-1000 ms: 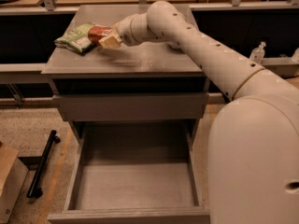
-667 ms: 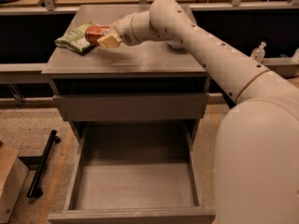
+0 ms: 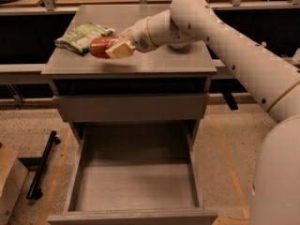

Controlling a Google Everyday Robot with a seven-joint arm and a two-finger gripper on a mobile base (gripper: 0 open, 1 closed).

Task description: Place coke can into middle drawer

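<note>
The coke can (image 3: pixel 97 47) is red and lies on its side in my gripper (image 3: pixel 110 48), just above the front left part of the grey cabinet top (image 3: pixel 159 62). The gripper is shut on the can, with one pale finger (image 3: pixel 121 49) across its near side. A shadow lies on the top under the can. The middle drawer (image 3: pixel 136 186) is pulled out wide open below, with a bare grey floor and nothing in it. My arm reaches in from the right.
A green crisp bag (image 3: pixel 82 35) lies on the cabinet top just behind the can. A closed plain grey drawer front (image 3: pixel 131 108) sits above the open drawer. A black bar (image 3: pixel 42 165) and a cardboard box (image 3: pixel 9 182) lie on the floor at left.
The gripper with the can has moved away from the crisp bag toward the front edge of the cabinet top. The bag and the drawer have not moved.
</note>
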